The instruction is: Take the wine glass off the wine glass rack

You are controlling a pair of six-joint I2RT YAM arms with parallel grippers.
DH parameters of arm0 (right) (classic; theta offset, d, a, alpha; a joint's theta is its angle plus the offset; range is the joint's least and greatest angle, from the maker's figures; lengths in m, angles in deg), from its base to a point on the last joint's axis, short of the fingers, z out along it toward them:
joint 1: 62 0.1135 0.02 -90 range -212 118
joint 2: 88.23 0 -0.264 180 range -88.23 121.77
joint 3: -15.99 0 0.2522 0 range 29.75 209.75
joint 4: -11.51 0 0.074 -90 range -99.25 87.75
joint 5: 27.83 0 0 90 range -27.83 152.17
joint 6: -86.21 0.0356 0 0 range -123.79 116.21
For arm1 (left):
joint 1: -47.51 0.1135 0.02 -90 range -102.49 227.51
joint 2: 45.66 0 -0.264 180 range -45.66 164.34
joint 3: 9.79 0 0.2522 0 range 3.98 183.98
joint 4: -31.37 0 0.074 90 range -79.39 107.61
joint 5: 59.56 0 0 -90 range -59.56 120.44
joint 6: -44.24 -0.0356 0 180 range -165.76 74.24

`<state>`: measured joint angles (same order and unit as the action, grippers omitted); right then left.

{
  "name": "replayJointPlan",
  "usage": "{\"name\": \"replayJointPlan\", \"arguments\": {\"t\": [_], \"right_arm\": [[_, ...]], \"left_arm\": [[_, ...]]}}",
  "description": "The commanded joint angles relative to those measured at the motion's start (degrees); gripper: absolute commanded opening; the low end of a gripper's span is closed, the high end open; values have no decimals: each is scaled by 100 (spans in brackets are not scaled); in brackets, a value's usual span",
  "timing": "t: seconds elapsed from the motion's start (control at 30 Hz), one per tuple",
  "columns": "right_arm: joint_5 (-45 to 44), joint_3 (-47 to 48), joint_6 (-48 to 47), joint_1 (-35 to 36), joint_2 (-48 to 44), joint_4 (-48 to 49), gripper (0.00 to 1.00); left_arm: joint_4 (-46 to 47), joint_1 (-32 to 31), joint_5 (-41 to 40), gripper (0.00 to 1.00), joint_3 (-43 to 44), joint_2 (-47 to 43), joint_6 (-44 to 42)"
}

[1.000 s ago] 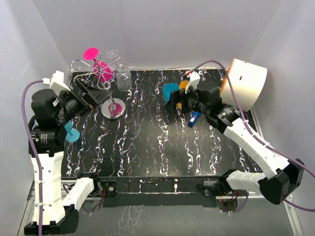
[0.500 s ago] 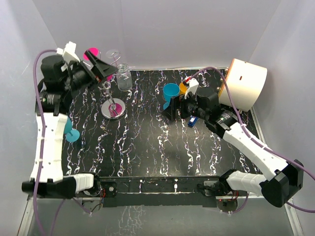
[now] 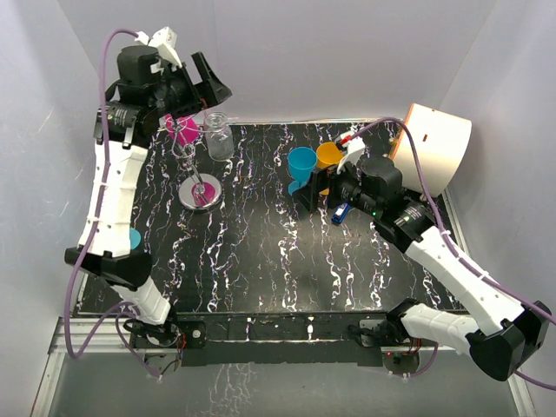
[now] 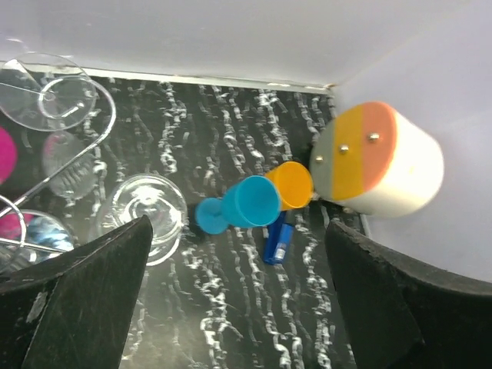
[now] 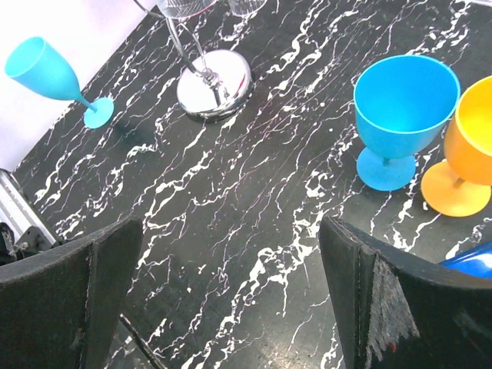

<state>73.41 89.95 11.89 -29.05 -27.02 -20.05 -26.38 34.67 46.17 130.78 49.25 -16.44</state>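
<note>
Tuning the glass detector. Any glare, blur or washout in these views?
Top external: sharp, evenly lit; the rack base mirrors light. Left wrist: softer; the clear wine glass fades into the white wall, its own fingers are dark and blurred. Right wrist: crisp, with glare on the rack base.

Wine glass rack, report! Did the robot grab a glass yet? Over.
Left gripper open, empty, high near rack. Right gripper open, empty. Pink wine glass hangs on rack, untouched. Jar close beside it.
</note>
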Motion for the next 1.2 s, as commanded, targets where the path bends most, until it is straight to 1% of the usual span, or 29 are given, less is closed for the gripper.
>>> {"name": "replayJointPlan", "arguments": {"t": [0.0, 0.1, 0.2, 0.33, 0.43, 0.53, 0.73, 0.97, 1.07, 1.17], "right_arm": [[-306, 53, -137, -16, -284, 171, 98], [-564, 100, -163, -17, -384, 48, 98], [-1430, 178, -142, -14, -463, -166, 99], [-3024, 353, -27, -17, -411, -612, 98], [-3481, 493, -154, -16, -297, -864, 98], [-3590, 578, -235, -17, -283, -1000, 98], [-3089, 428, -344, -18, -553, -727, 98], [-2910, 348, -376, -17, -689, -593, 98], [-2914, 298, -390, -16, -715, -564, 98], [-2886, 258, -404, -17, -742, -539, 98]], "left_arm": [[-729, -417, -1422, 93, 673, 173, -975], [-974, -710, -2140, 93, 797, 342, -1379], [-1149, -918, -2663, 94, 810, 496, -1611], [-1206, -978, -2829, 95, 803, 625, -1682], [-1230, -999, -2898, 96, 802, 720, -1717], [-1295, -1001, -3001, 97, 810, 844, -1732], [-1382, -1001, -3037, 96, 874, 1025, -1540], [-1349, -1001, -2938, 87, 888, 1206, -1486], [-1332, -1002, -2932, 81, 916, 1252, -1541], [-1322, -1001, -2985, 77, 932, 1263, -1579]]}}
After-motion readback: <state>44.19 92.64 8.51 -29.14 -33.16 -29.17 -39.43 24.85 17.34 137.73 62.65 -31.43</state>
